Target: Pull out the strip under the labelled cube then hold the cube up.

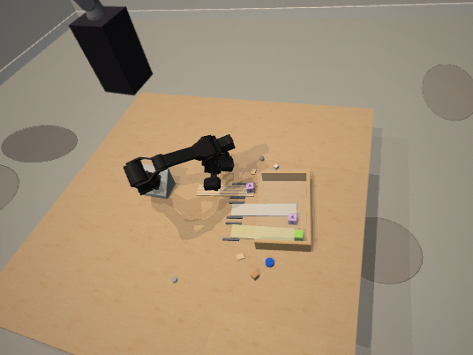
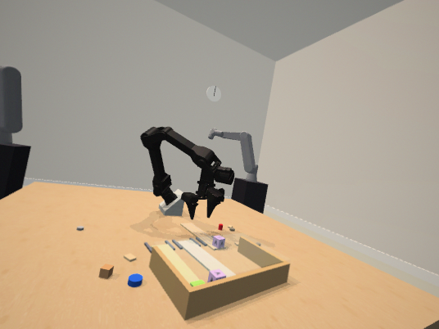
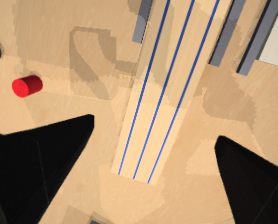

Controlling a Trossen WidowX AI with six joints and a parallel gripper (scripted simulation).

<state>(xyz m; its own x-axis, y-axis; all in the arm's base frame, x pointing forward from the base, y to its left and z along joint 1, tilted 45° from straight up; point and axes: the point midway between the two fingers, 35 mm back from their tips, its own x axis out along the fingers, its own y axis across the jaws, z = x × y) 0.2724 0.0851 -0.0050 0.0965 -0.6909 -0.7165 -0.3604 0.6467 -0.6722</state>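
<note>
The gripper (image 2: pixel 201 209) hangs with jaws spread wide and empty above the near end of the blue-lined strip (image 3: pixel 165 95), probably freed to go after the cube. That strip lies drawn out of the tray (image 1: pixel 309 209). The lilac cube (image 1: pixel 250 187) sits on its far end; its label is too small to read.

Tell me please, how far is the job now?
Done: the blue-lined strip lies drawn out of the tray, with a purple cube on its far end. In hand: the gripper is open above the strip's near end, holding nothing. Left: grasping the cube and holding it up.
</note>
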